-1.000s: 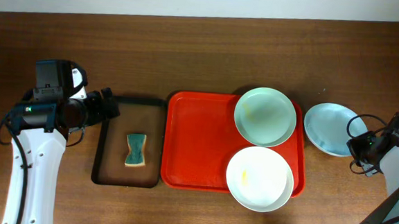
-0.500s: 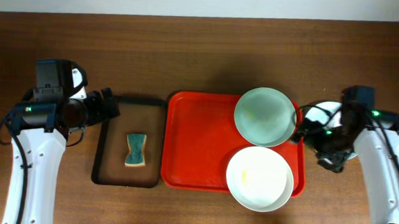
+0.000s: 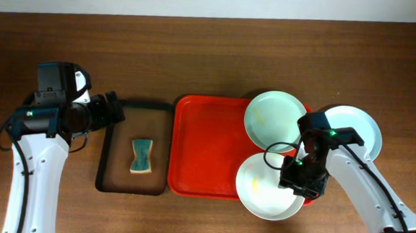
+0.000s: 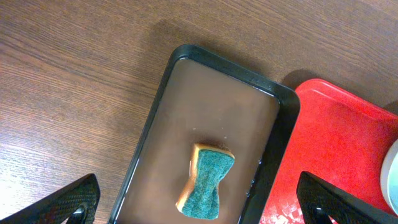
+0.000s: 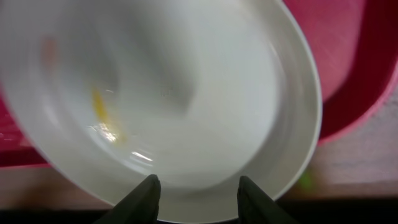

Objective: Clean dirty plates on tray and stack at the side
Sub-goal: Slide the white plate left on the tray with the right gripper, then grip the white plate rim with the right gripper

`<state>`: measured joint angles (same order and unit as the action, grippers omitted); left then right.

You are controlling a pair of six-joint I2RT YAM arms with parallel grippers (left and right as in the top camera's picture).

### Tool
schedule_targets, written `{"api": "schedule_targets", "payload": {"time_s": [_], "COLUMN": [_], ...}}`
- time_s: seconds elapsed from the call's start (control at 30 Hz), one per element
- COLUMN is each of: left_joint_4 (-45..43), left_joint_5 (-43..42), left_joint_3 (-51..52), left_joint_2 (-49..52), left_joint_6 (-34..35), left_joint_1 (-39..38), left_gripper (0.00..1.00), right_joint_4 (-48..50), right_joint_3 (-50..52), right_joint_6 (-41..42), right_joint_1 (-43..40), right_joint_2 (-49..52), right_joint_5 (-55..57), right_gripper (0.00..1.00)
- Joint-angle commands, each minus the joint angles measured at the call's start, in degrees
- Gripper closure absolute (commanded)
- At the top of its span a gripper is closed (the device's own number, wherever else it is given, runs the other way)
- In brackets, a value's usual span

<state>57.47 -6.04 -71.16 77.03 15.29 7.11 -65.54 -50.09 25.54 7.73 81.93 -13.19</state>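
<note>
At 5 o'clock on the large flat red plastic tray [image 3: 206, 149]: right gripper [image 5: 199, 198], moved in within the last second from the table's far 3 o'clock edge. Hangs now above the glossy round white plate [image 3: 265, 186], at its 3 o'clock rim. Jaws parted by a moderate gap, the plate's rim between them (wrist view blurred, so contact with the rim hard to rule out). Shows a yellowish smear [image 5: 99, 106] on the white plate's face, so not yet clean.

Off the tray, on the bare wood at 3 o'clock: pale blue round plate [image 3: 353, 129], lying about where it lay a second ago. Looks like the start of the side stack. At 1 o'clock on the tray: pale green round plate [image 3: 275, 120], unmoved, faintly smeared too.

Over at 9 o'clock: left gripper [image 3: 111, 109], same pose as before, fingers spread wide and empty, above the narrow black tray [image 4: 158, 124]. Teal-and-tan sponge [image 4: 205, 190] untouched in it.

Reads as one plate dealt with and the white one next; two left on the tray.
</note>
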Motion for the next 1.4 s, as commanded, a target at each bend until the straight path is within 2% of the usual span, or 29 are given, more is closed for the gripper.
{"api": "schedule_targets", "payload": {"time_s": [0.0, 0.2, 0.4, 0.47, 0.53, 0.63, 0.8, 0.83, 0.93, 1.0, 1.1, 1.17, 1.2, 1.27, 1.3, 1.37], "left_joint_4": [-0.1, -0.1, -0.1, -0.1, -0.1, -0.1, -0.1, -0.1, -0.1, -0.1, -0.1, -0.1, -0.1, -0.1, -0.1, -0.1], "left_joint_5": [-0.6, -0.6, -0.6, -0.6, -0.6, -0.6, -0.6, -0.6, -0.6, -0.6, -0.6, -0.6, -0.6, -0.6, -0.6, -0.6], "left_joint_3": [-0.8, -0.8, -0.8, -0.8, -0.8, -0.8, -0.8, -0.8, -0.8, -0.8, -0.8, -0.8, -0.8, -0.8, -0.8, -0.8], "left_joint_2": [-0.5, -0.5, -0.5, -0.5, -0.5, -0.5, -0.5, -0.5, -0.5, -0.5, -0.5, -0.5, -0.5, -0.5, -0.5, -0.5], "left_joint_6": [0.5, 0.5, 0.5, 0.5, 0.5, 0.5, 0.5, 0.5, 0.5, 0.5, 0.5, 0.5, 0.5, 0.5, 0.5, 0.5], "left_joint_1": [0.2, 0.2, 0.2, 0.2, 0.2, 0.2, 0.2, 0.2, 0.2, 0.2, 0.2, 0.2, 0.2, 0.2, 0.2, 0.2], "left_gripper": [0.01, 0.01, 0.01, 0.01, 0.01, 0.01, 0.01, 0.01, 0.01, 0.01, 0.01, 0.01, 0.01, 0.01, 0.01, 0.01], "right_joint_4": [2.3, -1.1, 2.0, 3.8, 3.8, 3.8, 4.9, 5.0, 5.2, 7.6, 15.5, 22.7, 28.3, 36.4, 37.5, 38.2], "right_joint_3": [0.7, -0.7, 4.0, 6.6, 7.1, 7.5, 9.0, 9.0, 9.0, 9.0, 9.0, 9.0, 9.0, 9.0, 9.0, 9.0], "right_joint_6": [2.6, 2.6, 5.0, 6.5, 6.5, 6.5, 6.5, 6.5, 6.1, 3.3, 4.1, 10.4, 11.0, 11.0, 11.0, 10.9], "right_joint_1": [0.5, -5.2, -5.6, -5.6, -5.5, -5.5, -5.5, -5.5, -5.4, -3.0, 5.5, 11.0, 13.6, 17.4, 19.1, 20.2], "right_joint_2": [-0.4, -0.4, -0.4, -0.4, -0.4, -0.4, -0.4, -0.4, -0.4, -0.4, -0.4, -0.4, -0.2, 0.5, 1.3, 2.1], "right_joint_5": [5.0, 8.5, 9.4, 9.3, 8.9, 8.9, 7.5, 7.1, 2.3, -4.5, -10.7, -10.4, -10.2, -4.6, 2.1, 5.3], "right_gripper": [0.58, 0.59, 0.63, 0.68, 0.88, 0.89, 0.86, 0.95, 0.96, 0.96, 0.96, 0.96, 0.96, 0.95, 0.92, 0.92]}}
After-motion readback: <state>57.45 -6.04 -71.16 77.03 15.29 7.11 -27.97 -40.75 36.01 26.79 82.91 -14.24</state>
